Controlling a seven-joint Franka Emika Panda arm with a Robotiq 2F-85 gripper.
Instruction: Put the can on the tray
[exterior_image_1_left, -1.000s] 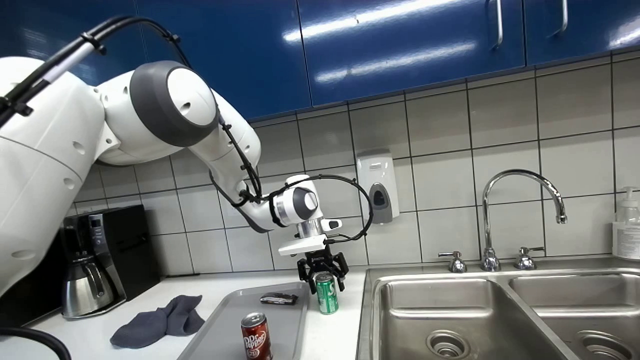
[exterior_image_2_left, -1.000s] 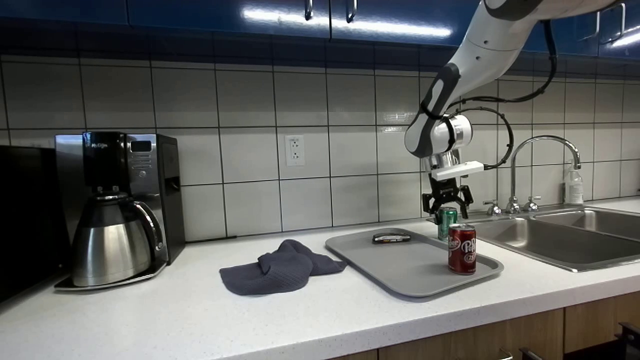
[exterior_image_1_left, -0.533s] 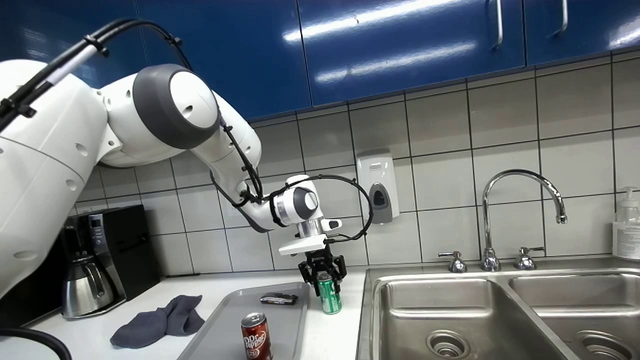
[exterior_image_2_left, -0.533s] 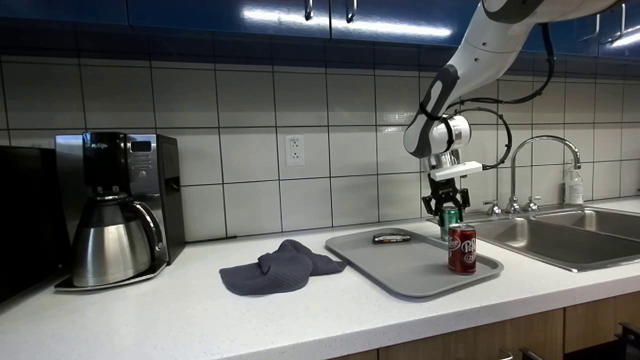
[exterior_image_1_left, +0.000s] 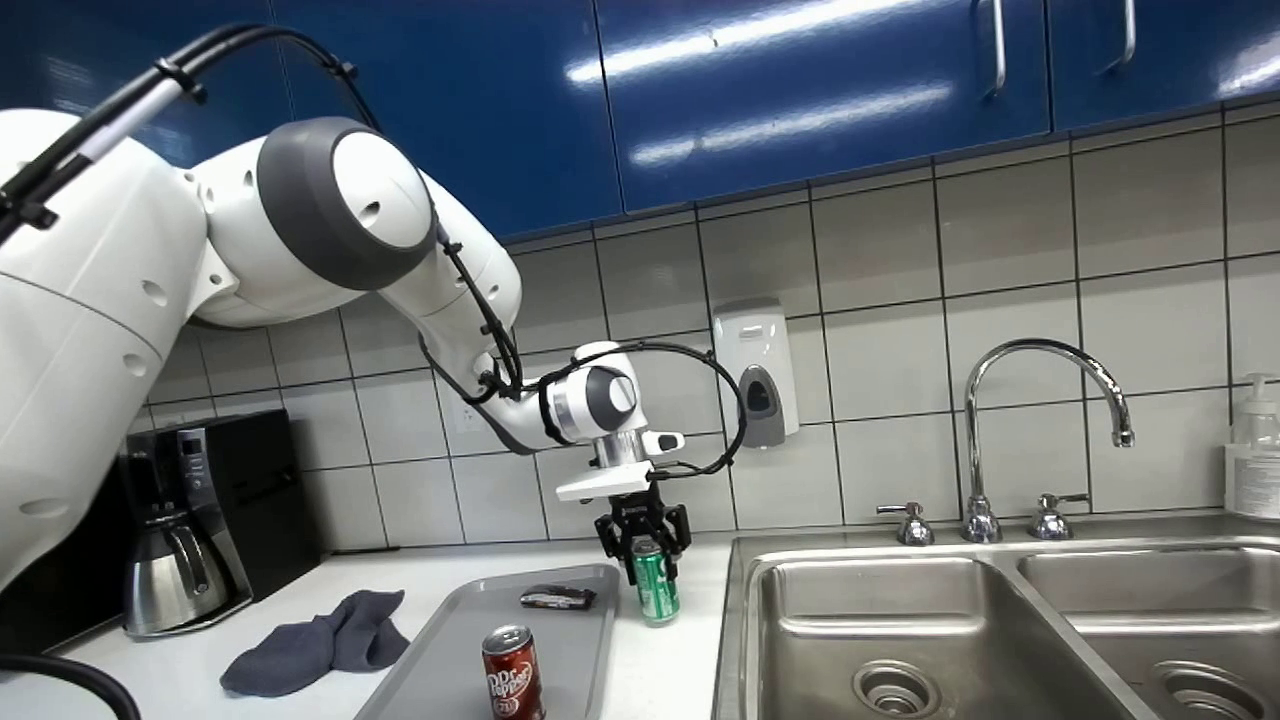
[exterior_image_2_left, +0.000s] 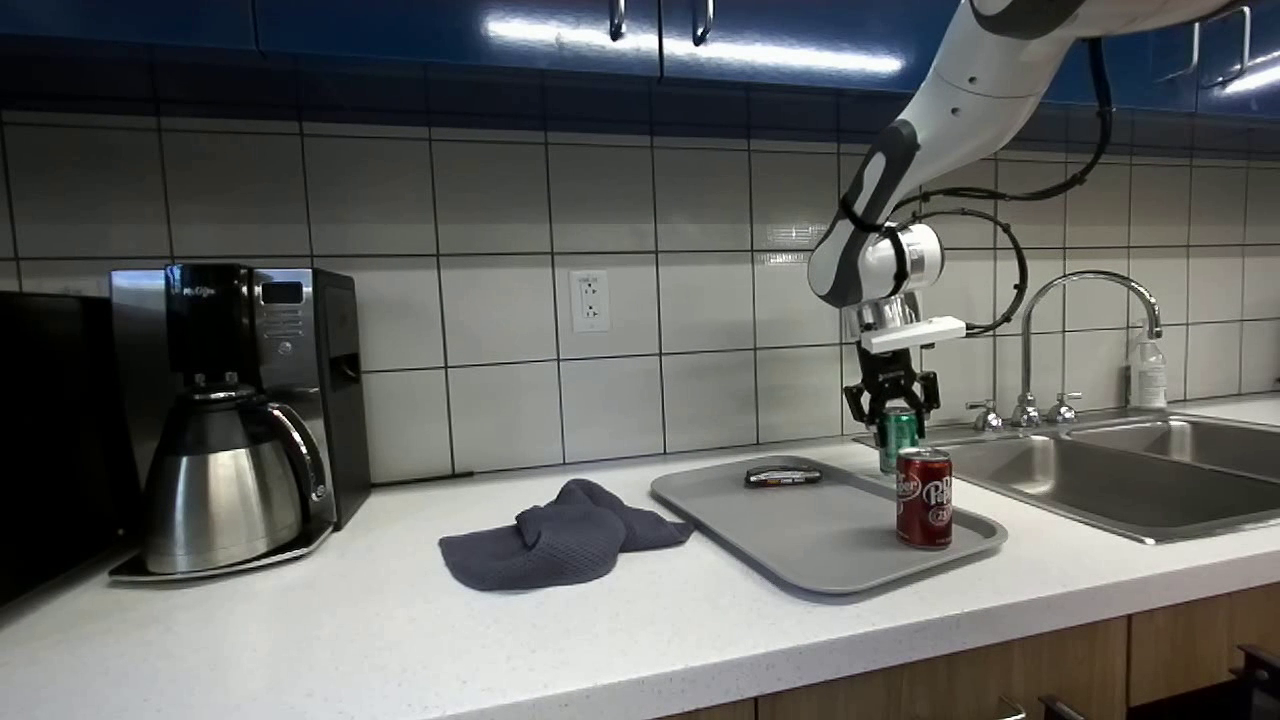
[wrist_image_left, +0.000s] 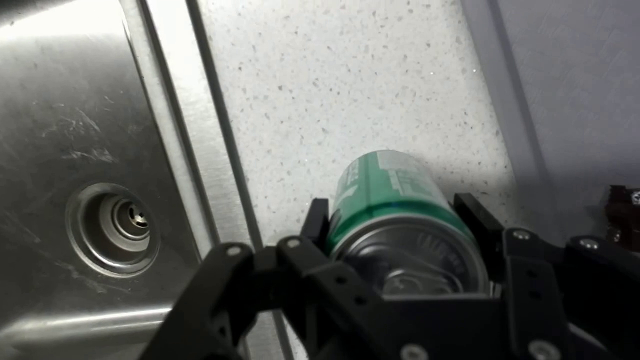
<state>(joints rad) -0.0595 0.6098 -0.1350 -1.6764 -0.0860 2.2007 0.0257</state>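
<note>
- In an exterior view the arm (exterior_image_1_left: 380, 195) comes in high from the left edge, its big white links in front of the blue cabinets (exterior_image_1_left: 790, 90).
- A grey-banded joint (exterior_image_1_left: 325, 200) sits at the top of the bend; past it the arm slopes down to the right.
- The wrist (exterior_image_1_left: 600, 400) turns downward, with a black cable (exterior_image_1_left: 712, 357) looping out to its right.
- Below the wrist the jaws point down, clamped on the green can (exterior_image_1_left: 657, 590) around its upper part.
- The green can is just beside the tray (exterior_image_1_left: 450, 660), between it and the sink (exterior_image_1_left: 870, 645).
- The red can (exterior_image_1_left: 512, 675) stands on the tray; a dark item (exterior_image_1_left: 557, 597) lies near its far end.
- In an exterior view the forearm (exterior_image_2_left: 960, 110) slants down to the left from the top right, and the jaws hang straight below the wrist.
- The green can is upright there, behind the red can, which covers part of its lower end; whether its base touches the desk (exterior_image_2_left: 350, 640) I cannot tell.
- A cloth (exterior_image_2_left: 565, 540) lies crumpled just beside the tray; the coffee maker (exterior_image_2_left: 285, 350) stands well apart from the arm.
- In the wrist view the jaws reach in from the bottom edge, one on either side of the green can, its lid (wrist_image_left: 415, 255) towards the camera.
- The sink, with its drain (wrist_image_left: 115, 230), is at left; the tray is at right, the dark item cut off by the edge.
</note>
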